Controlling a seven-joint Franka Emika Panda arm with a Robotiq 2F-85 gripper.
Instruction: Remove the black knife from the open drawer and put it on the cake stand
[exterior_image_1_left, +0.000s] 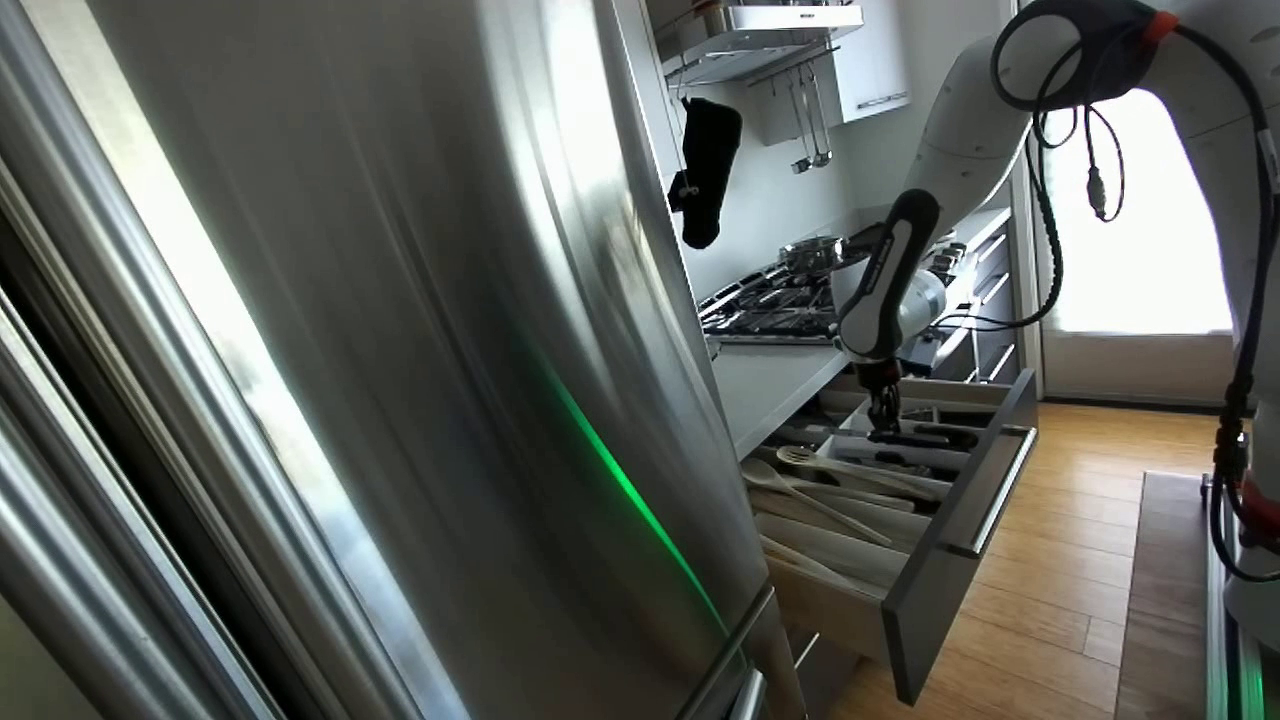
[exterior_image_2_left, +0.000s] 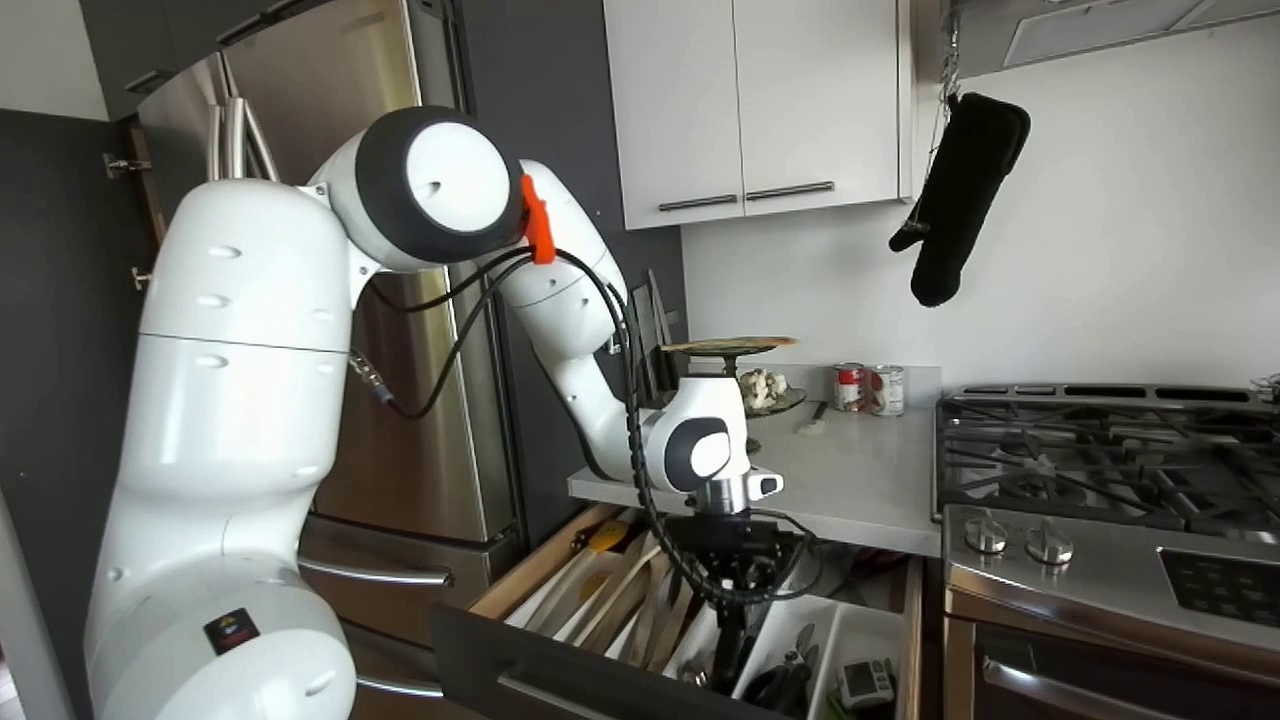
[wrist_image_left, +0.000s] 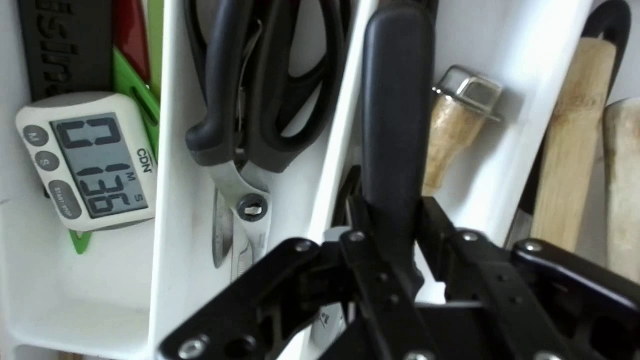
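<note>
- Drawer (exterior_image_1_left: 925, 600) stood open; its white tray (wrist_image_left: 105, 280) was crowded.
- Wrist view, leftward: scissors (wrist_image_left: 265, 135) in the next slot, timer (wrist_image_left: 90, 160) one slot beyond.
- Tray divider (wrist_image_left: 326, 195) ran just beside the knife (wrist_image_left: 397, 125) on that side; wood-handled tool (wrist_image_left: 452, 125) lay next to it on the other, wooden utensils (wrist_image_left: 572, 145) past the next wall.
- Cake stand (exterior_image_2_left: 730, 364) stood on the counter (exterior_image_2_left: 850, 470), flat tan piece (exterior_image_2_left: 735, 342) across its top. Arm (exterior_image_2_left: 690, 430) hid part of the stand in an exterior view.
- Knife was at the drawer, over a tray slot: long matte-black handle, rounded end, roughly in line with the divider. Blade mostly hidden; couldn't tell if it touched the tray floor.
- Gripper (wrist_image_left: 394, 207) had the handle pinched, fingers (wrist_image_left: 357, 220) against both sides, gap about handle-wide.
</note>
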